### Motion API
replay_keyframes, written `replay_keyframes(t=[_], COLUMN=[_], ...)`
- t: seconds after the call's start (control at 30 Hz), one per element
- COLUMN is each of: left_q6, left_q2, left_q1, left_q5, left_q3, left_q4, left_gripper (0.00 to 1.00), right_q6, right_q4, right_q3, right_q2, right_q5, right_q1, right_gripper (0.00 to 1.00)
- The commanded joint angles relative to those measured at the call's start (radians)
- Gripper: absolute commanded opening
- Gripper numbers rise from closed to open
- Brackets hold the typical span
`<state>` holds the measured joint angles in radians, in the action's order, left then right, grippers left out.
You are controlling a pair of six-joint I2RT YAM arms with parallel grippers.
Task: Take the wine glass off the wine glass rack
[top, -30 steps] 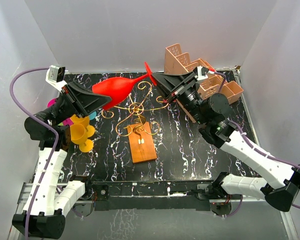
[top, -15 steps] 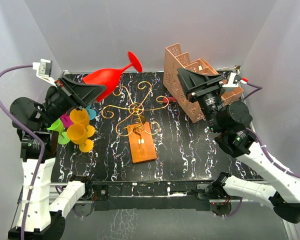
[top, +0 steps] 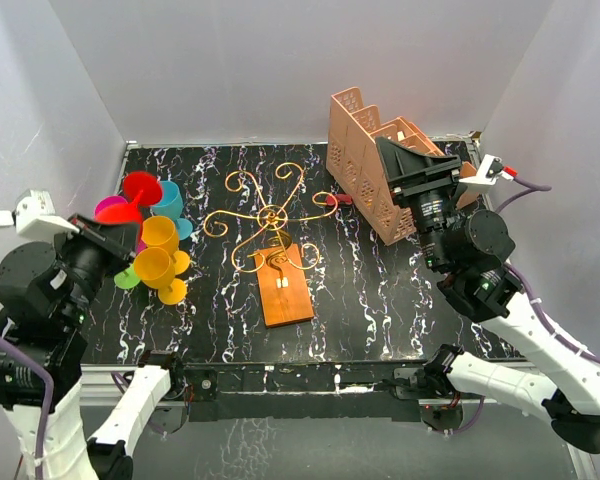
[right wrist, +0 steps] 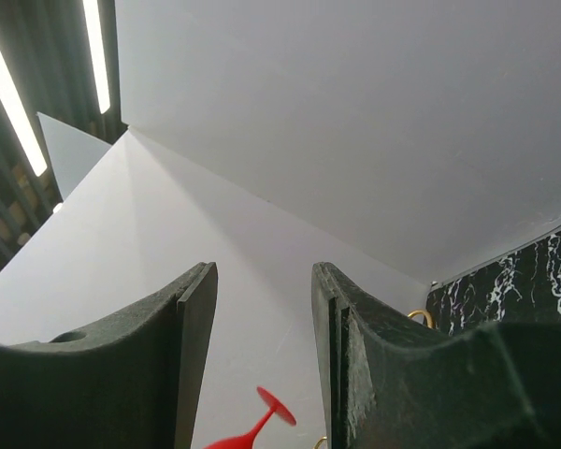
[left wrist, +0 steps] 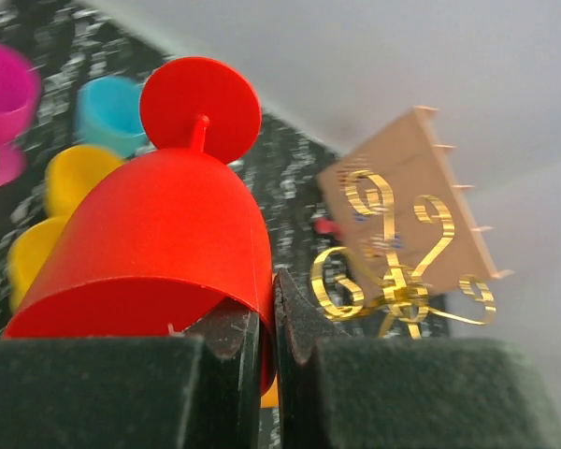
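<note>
The red wine glass [top: 130, 200] is off the rack, held over the coloured cups at the table's left. My left gripper [top: 123, 230] is shut on its bowl rim; in the left wrist view the jaws [left wrist: 267, 313] pinch the bowl wall [left wrist: 150, 234], foot pointing away. The wine glass rack [top: 272, 216], gold wire scrolls on an orange base [top: 285, 288], stands mid-table with no glass on it; it also shows in the left wrist view [left wrist: 393, 281]. My right gripper [top: 412, 160] is open and empty, pointing up at the back wall [right wrist: 262, 281].
Yellow cups [top: 158, 250], a cyan cup [top: 170, 196], a magenta cup [top: 108, 207] and a green one [top: 127, 279] cluster at the left, under the held glass. A salmon-pink lattice crate [top: 360, 165] stands at the back right beside the right arm.
My left arm has carried the red glass left and down, away from the rack to above the cups. My right gripper has drawn back to the right by the crate.
</note>
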<state>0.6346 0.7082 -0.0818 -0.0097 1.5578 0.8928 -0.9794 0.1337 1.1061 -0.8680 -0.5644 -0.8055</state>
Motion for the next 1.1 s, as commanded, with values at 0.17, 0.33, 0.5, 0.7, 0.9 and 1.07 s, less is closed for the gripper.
replay_keyframes(t=[0.17, 0.33, 0.5, 0.7, 0.9, 1.07], left_q6=[-0.015, 0.091, 0.169, 0.203, 0.244, 0.303], left_q2=[-0.066, -0.083, -0.068, -0.032, -0.017, -0.036], left_q1=[-0.003, -0.002, -0.003, -0.003, -0.003, -0.002], left_q5=[-0.418, -0.529, -0.568, -0.524, -0.503, -0.4], left_q3=[0.042, -0.073, -0.191, -0.297, -0.337, -0.414], left_q4=[0.42, 0.491, 0.487, 0.47, 0.535, 0.535], left_gripper=[0.0, 0.0, 0.0, 0.0, 0.0, 0.0], right_q6=[0.045, 0.047, 0.067, 0.096, 0.109, 0.106], right_q4=[0.032, 0.033, 0.031, 0.031, 0.031, 0.032], right_q3=[-0.019, -0.036, -0.043, -0.049, -0.055, -0.062], right_q2=[0.012, 0.025, 0.04, 0.06, 0.064, 0.057], right_q5=[-0.036, -0.047, -0.06, -0.089, -0.104, -0.106], right_q1=[0.0, 0.001, 0.0, 0.0, 0.0, 0.0], right_gripper=[0.5, 0.5, 0.5, 0.5, 0.5, 0.5])
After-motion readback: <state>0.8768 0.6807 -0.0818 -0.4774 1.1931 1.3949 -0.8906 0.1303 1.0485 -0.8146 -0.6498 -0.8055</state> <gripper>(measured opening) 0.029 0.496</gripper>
